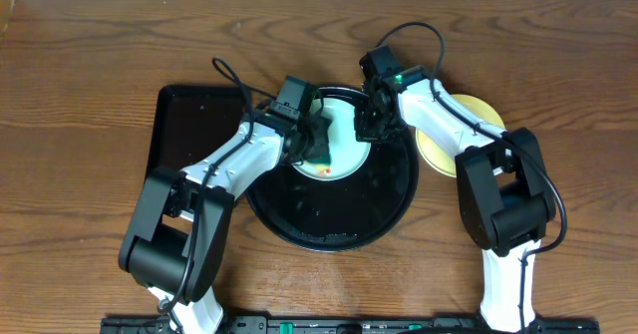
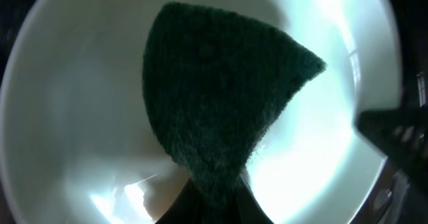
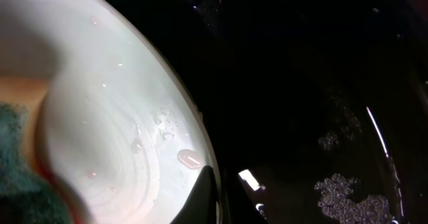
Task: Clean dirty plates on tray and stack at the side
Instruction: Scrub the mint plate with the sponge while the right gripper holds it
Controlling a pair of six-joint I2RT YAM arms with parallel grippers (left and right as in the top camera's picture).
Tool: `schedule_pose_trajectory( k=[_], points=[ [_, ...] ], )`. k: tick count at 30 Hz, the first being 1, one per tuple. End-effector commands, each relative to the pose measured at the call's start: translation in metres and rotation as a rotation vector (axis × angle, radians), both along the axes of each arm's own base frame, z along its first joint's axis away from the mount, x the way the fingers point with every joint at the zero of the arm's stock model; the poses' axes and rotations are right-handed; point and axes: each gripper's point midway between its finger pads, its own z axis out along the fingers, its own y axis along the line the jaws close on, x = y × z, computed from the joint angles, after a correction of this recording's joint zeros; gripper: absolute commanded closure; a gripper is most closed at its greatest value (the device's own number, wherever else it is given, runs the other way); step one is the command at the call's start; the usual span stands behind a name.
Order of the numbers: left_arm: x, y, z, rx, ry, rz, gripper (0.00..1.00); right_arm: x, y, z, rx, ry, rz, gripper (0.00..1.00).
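Note:
A mint plate (image 1: pixel 347 145) lies at the back of the round black tray (image 1: pixel 329 224), with a red-orange smear at its front edge. My left gripper (image 1: pixel 315 140) is shut on a dark green sponge (image 2: pixel 221 97), which is pressed onto the plate (image 2: pixel 67 117). My right gripper (image 1: pixel 374 125) is shut on the plate's right rim (image 3: pixel 200 150); in the right wrist view, droplets sit on the plate (image 3: pixel 120 110) and the wet tray (image 3: pixel 321 83) lies beside it. A pale yellow plate (image 1: pixel 477 115) lies on the table right of the tray. A third plate is not in view.
A smaller rectangular black tray (image 1: pixel 184 125) lies left of the round tray, under my left arm. Foam patches (image 3: pixel 341 190) sit on the round tray. The wooden table (image 1: pixel 90 55) surrounds everything.

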Motion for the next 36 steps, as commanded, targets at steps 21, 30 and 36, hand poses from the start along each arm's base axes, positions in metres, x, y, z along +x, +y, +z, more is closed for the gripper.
schedule_pose_trajectory(
  k=[21, 30, 36],
  points=[
    [-0.021, -0.026, 0.000, -0.103, 0.070, -0.116, 0.92, -0.007, 0.004, -0.007, -0.005, 0.019, 0.024, 0.99],
    [0.046, 0.029, 0.009, 0.220, -0.232, 0.086, 0.93, -0.008, 0.004, -0.007, -0.007, 0.023, 0.024, 0.99],
    [0.015, 0.025, -0.006, 0.191, -0.088, 0.027, 0.93, -0.009, 0.003, -0.007, -0.008, 0.025, 0.025, 0.99]
  ],
)
